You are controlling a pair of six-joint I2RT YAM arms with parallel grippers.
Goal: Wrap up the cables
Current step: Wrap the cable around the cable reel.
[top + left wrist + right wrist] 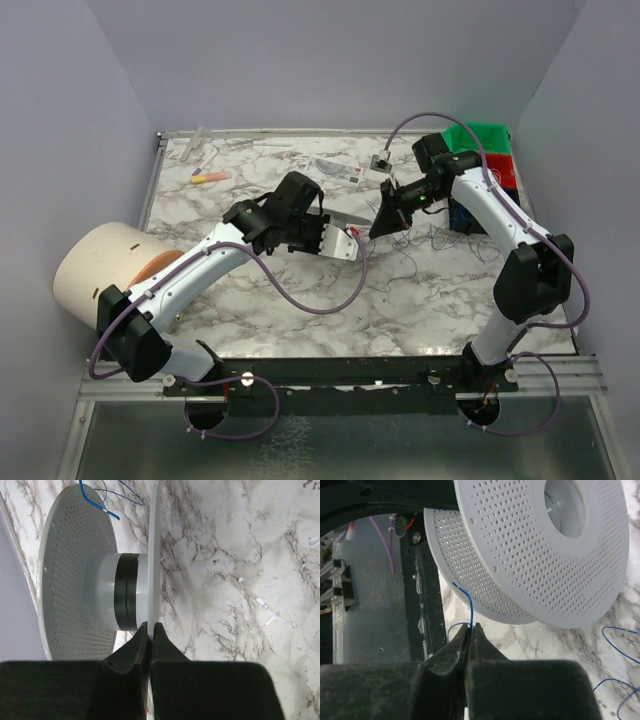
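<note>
Though faint from overhead, cables [464,598] in tight right hand [471,626] near spool [520,575].

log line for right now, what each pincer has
left pincer: shut on spool flange | right pincer: shut on blue cable end

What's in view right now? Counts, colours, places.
cable: one, blue, end pinched by right gripper, loose loops on table at right
spool: one, white perforated flanges, dark band on hub, held mid-table
bins: three, green, red, blue, far right
cylinder: one, cream, left edge
packet: one, white printed, far centre
pen-like item: one, pink-yellow, far left
table: one, grey-veined marble
left gripper: shut on spool flange
right gripper: shut on cable
</note>
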